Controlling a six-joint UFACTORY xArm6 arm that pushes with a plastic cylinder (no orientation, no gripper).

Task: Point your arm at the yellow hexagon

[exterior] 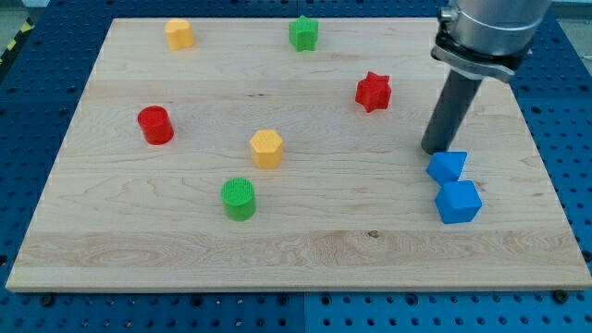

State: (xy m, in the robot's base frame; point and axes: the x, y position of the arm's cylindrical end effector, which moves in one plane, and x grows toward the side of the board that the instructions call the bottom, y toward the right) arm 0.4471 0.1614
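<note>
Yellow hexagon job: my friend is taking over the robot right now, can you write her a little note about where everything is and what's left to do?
My tip rests on the board at the view's right, just above the upper of two blue blocks, very close to it; whether they touch is unclear.
The yellow hexagon sits near the board's middle, far to the view's left of my tip, with a green cylinder just below it.
A second yellow block sits at the top left; its shape is hard to make out, so don't confuse them.
Done: nothing visible yet. Left: move my tip leftward to the yellow hexagon. The red star lies above that path.
</note>
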